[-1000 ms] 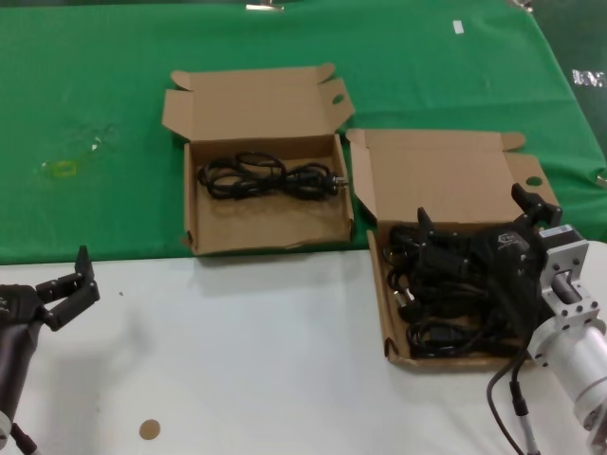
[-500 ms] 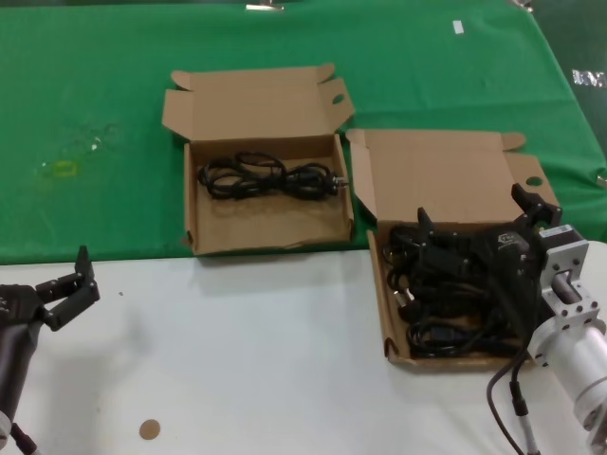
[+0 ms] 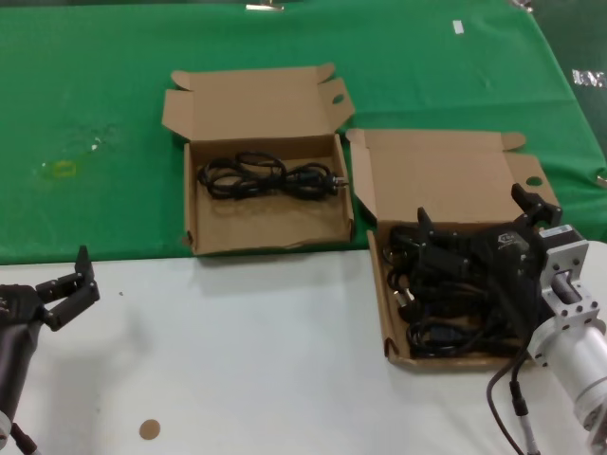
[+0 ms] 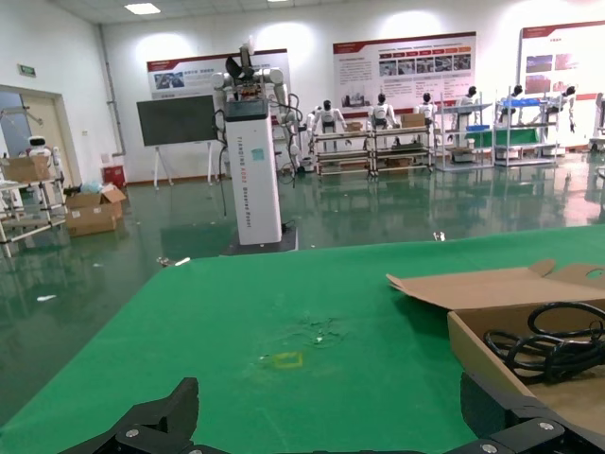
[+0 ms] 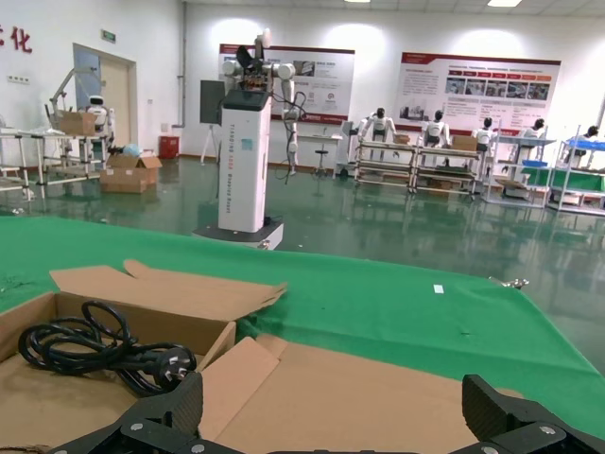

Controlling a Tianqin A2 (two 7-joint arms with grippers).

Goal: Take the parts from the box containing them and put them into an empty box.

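The box containing the parts [image 3: 387,313] lies at the right with its lid open. Several black coiled power cords [image 3: 441,318] fill it. My right gripper [image 3: 474,210] is open and empty, over the far part of this pile. In the right wrist view its fingers [image 5: 180,407] stand wide apart in front of the lid [image 5: 378,388]. The other box [image 3: 270,237], with a straight front edge, lies in the middle and holds one cord [image 3: 270,178], which also shows in the right wrist view [image 5: 95,345]. My left gripper [image 3: 74,284] is open and empty at the near left.
A green cloth [image 3: 95,85] covers the far half and the white table [image 3: 266,360] the near half. A small brown disc [image 3: 149,429] lies on the white part. A yellowish mark [image 3: 62,169] is on the cloth at the left.
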